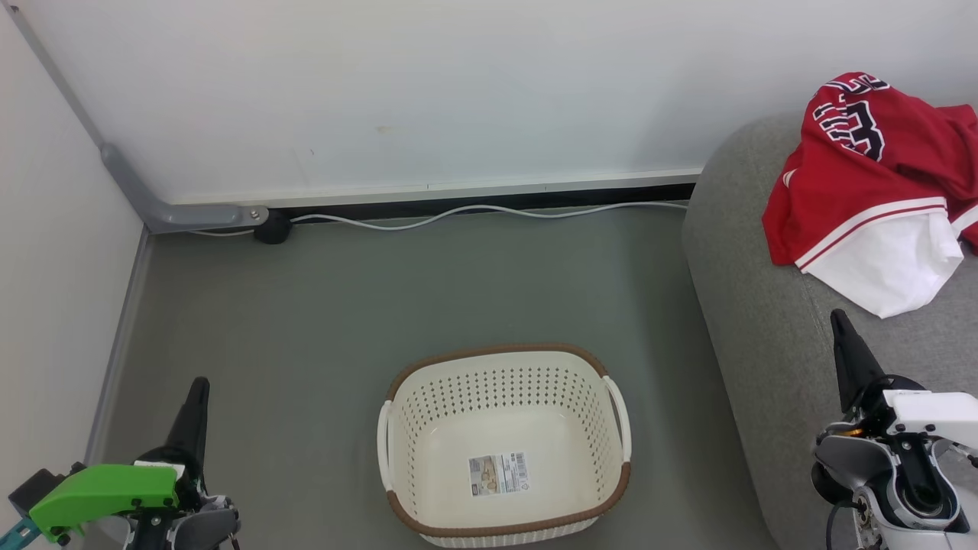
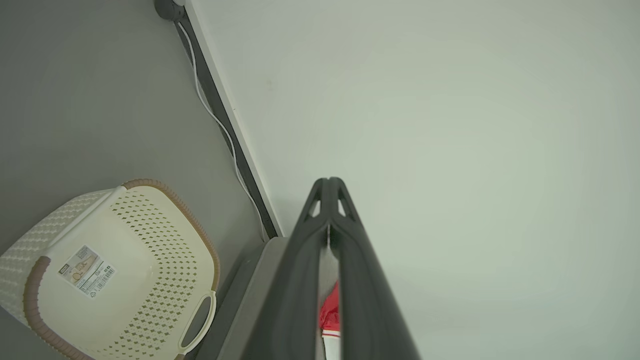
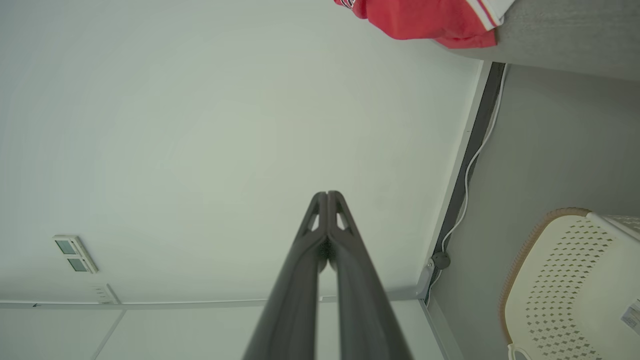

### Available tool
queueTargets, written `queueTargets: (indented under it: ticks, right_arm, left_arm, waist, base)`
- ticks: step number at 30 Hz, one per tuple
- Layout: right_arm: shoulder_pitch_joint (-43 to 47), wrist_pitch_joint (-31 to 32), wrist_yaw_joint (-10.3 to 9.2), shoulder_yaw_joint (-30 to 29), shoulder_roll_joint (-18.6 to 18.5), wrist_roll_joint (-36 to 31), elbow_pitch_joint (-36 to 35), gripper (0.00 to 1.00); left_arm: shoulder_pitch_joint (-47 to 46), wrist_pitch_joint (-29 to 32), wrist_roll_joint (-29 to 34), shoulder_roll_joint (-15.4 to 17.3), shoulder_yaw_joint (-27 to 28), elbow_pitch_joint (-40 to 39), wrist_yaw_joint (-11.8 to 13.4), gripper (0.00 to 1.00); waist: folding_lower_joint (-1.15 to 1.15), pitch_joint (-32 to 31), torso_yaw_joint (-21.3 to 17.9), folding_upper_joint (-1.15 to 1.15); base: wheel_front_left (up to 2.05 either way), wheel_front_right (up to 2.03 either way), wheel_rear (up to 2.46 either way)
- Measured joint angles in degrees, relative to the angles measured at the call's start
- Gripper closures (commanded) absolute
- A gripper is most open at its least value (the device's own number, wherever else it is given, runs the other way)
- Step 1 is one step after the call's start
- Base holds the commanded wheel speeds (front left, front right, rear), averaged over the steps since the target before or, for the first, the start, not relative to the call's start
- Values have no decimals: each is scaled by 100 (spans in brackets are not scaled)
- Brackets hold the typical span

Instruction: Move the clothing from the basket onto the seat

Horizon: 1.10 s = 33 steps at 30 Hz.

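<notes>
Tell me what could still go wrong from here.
The clothing sits bunched near the seat's rounded edge, so it might slide off. The right claw, shut, points toward the white fabric close by; a forward swing could snag it. The basket stands on the floor just ahead; rolling forward may bump it.

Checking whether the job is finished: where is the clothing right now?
In the head view the clothing lies on the seat at the upper right, apart from the basket on the floor.
</notes>
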Motion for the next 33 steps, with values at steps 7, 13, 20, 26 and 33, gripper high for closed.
queueTargets:
  ticks: [7, 13, 20, 26, 33]
  right_arm:
    - [-5, 83, 56, -101, 8, 311, -10, 100]
    - [-7, 83, 56, -104, 12, 311, -11, 100]
    - [-9, 83, 56, -107, 15, 311, -11, 100]
    - [-18, 83, 56, -109, 22, 311, -12, 100]
    - [-20, 83, 56, -111, 23, 311, -13, 100]
  left_arm:
    - [-109, 99, -299, -26, 54, 53, -85, 100]
    - [-135, 99, -299, -27, 57, 57, -86, 100]
    - [-135, 99, -299, -27, 58, 62, -86, 100]
    - [-135, 100, -299, -29, 60, 64, -86, 100]
    - [-135, 100, -299, -30, 62, 70, -87, 100]
  waist:
    - [0, 6, 7, 0]
    - [0, 6, 7, 0]
    - [0, 6, 7, 0]
    - [0, 6, 7, 0]
    - [0, 6, 7, 0]
  base:
    - [0, 0, 0]
    - [0, 0, 0]
    - [0, 0, 0]
    - [0, 0, 0]
    - [0, 0, 0]
